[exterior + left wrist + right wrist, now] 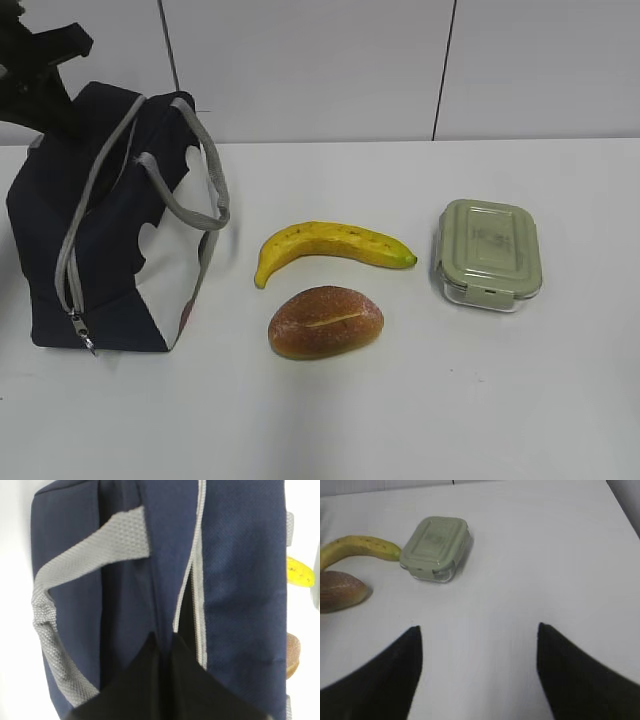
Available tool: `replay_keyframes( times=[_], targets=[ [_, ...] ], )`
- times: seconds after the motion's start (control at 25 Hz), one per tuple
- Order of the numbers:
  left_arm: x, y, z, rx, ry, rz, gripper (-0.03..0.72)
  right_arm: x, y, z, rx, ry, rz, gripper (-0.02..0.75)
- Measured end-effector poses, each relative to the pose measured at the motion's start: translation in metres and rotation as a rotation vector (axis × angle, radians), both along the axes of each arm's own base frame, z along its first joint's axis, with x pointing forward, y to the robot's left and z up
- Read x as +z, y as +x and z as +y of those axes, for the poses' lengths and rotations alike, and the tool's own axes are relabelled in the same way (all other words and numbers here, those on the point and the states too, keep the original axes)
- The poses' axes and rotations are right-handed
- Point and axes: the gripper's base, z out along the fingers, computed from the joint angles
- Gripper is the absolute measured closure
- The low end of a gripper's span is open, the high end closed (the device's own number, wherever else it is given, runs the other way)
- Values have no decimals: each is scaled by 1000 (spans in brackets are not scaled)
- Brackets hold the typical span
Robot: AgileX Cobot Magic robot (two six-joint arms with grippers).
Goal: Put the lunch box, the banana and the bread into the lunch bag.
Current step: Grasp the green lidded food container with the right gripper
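Sitting alone at the counter's [560, 400] right, the lunch box [489, 255] looks rigid, slick-walled and heaviest, best pinched across its short sides by the right claw [479, 630], now spread and empty, while the left claw [165, 680] is clenched on the lunch bag [110, 250].

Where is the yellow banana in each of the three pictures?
Exterior view: the banana lies mid-table, above the bread, left of the lunch box.
Left wrist view: only a yellow sliver at the right edge, past the lunch bag.
Right wrist view: far left, beside the lunch box.
Shared landmark: the bread, always next to the banana.
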Motion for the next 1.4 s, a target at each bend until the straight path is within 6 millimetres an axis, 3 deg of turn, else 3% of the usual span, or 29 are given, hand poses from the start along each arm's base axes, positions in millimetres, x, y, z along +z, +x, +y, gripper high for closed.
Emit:
replay_keyframes(
  times=[0.04,0.08,0.24,0.4,0.92,1.16,1.4],
  targets=[
    [0,0,0,0,0,0,691,3,0,0,5,3,-26,216],
    [0,0,0,0,0,-1,691,6,1,1,10,5,-56,168],
    [0,0,0,0,0,-1,691,13,10,2,21,0,-88,99],
    [0,0,0,0,-1,-1,691,14,39,6,27,-16,40,95],
    [0,0,0,-2,-1,-1,691,22,172,35,71,105,453,130],
    [0,0,0,-3,-1,0,691,24,233,51,115,187,547,144],
    [0,0,0,-3,-1,0,691,23,274,57,156,206,577,146]
  ],
)
